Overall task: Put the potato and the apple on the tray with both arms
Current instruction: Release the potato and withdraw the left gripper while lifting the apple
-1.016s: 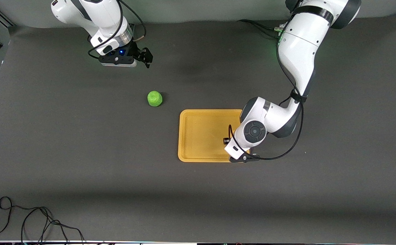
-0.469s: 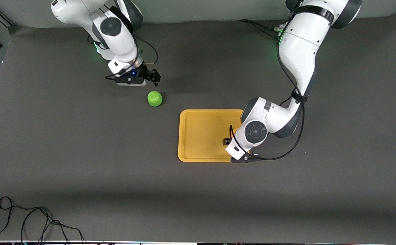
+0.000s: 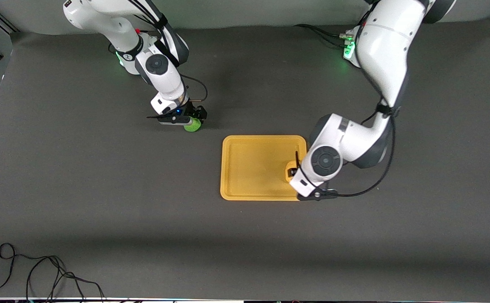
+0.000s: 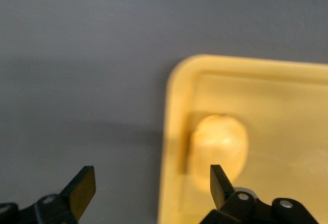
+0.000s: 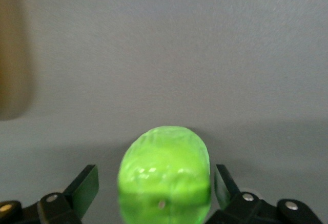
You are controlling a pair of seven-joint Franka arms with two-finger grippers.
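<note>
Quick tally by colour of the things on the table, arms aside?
Yellow-orange: 2, the tray and the potato in it.
Green: 1, the apple.
Black: 1, the loose cable.
Total: 4.

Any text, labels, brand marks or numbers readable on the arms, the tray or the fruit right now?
None can be read in any view.
Tray: plain, no marking.
Potato and apple: no label.
Left gripper and right gripper: open, no lettering on the fingers.
The arms show only green and blue lights.
</note>
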